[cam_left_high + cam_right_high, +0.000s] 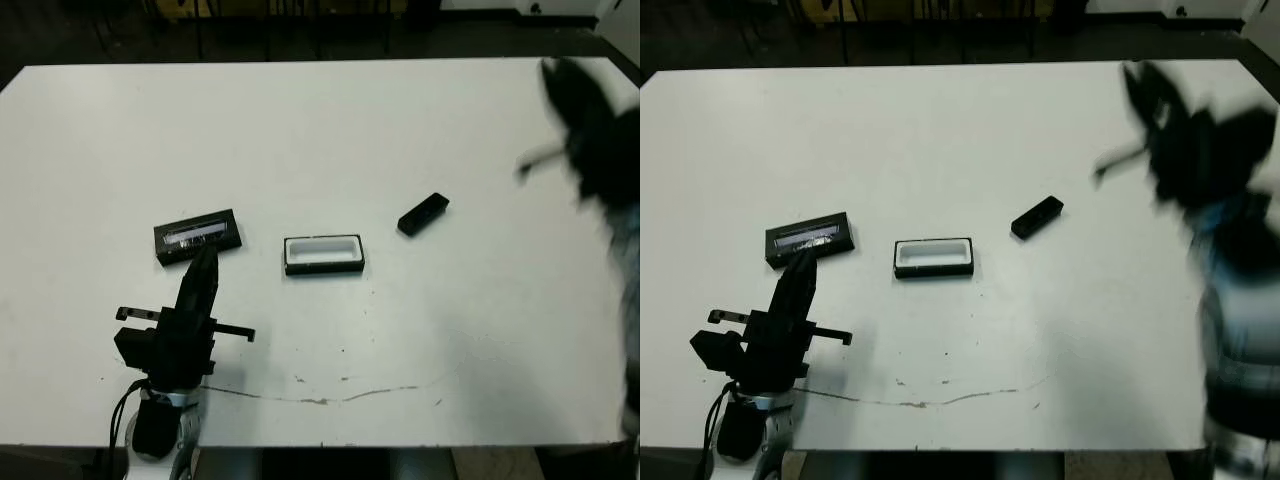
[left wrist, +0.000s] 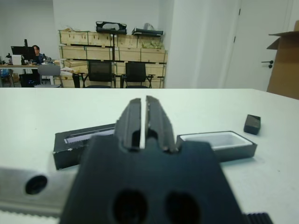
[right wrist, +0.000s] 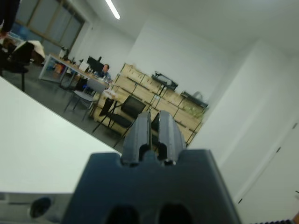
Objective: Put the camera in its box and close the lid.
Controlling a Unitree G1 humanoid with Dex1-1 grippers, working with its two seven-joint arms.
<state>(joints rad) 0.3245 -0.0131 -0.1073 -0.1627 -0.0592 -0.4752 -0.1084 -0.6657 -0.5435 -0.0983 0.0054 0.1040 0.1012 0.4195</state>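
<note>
The slim black camera lies on the white table right of centre, angled. The box, black outside and white inside, sits open at the middle with nothing in it. The black lid with its silvery strip lies to the box's left. My left gripper is shut and empty, its tip just at the lid's near edge; its wrist view shows the lid, box and camera beyond the fingers. My right gripper is raised at the far right, blurred; its wrist view shows it shut and empty.
A thin crack-like mark runs across the table near the front edge. Beyond the table stand chairs, desks and stacked crates, and a person sits at a desk far off.
</note>
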